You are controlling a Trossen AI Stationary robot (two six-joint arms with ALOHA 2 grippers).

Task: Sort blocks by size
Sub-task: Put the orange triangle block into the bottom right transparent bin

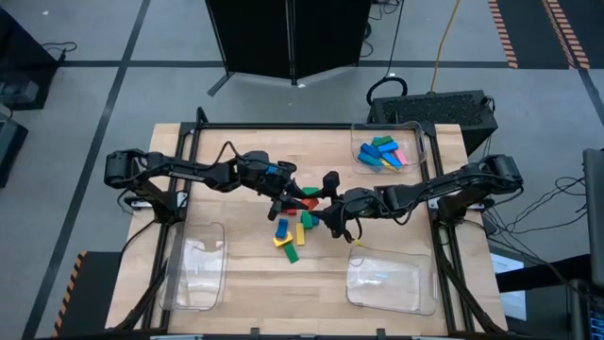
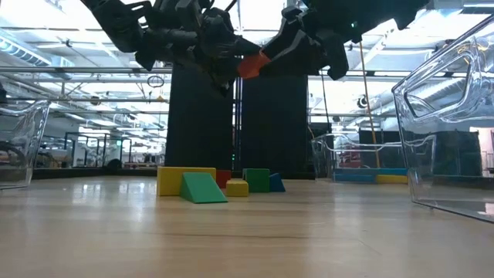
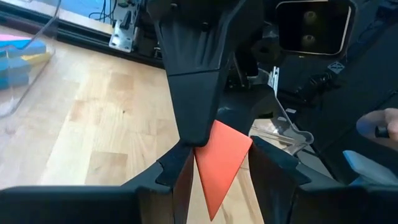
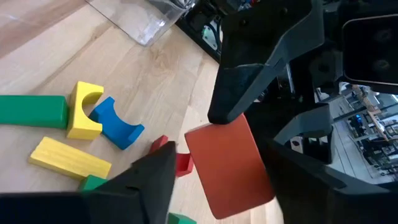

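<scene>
An orange-red wedge block (image 2: 251,66) hangs high over the table's middle, where my two grippers meet. My left gripper (image 3: 217,180), reaching in from the left, is shut on it. My right gripper (image 4: 224,180) comes from the right, open, with one finger on either side of the same block (image 4: 230,165). A strip of table shows between one right finger (image 4: 155,180) and the block; whether the other finger touches it I cannot tell. Below lie loose blocks flat on the wood: a green one (image 4: 31,111), a yellow arch (image 4: 84,109), a blue arch (image 4: 115,124) and a yellow bar (image 4: 68,158). My left gripper pinches the orange-red wedge between its two fingers, which bear on two opposite sides (image 3: 194,171) of the block. The fingers come nearly level from the table's left, slanting a little down. The wedge is lifted clear, well above the loose blocks.
A clear tray (image 1: 415,142) at the far right holds several blue, green, yellow and pink blocks. Two more clear trays stand at the near left (image 1: 193,269) and the near right (image 1: 392,279). The loose pile (image 1: 288,231) lies mid-table under the grippers.
</scene>
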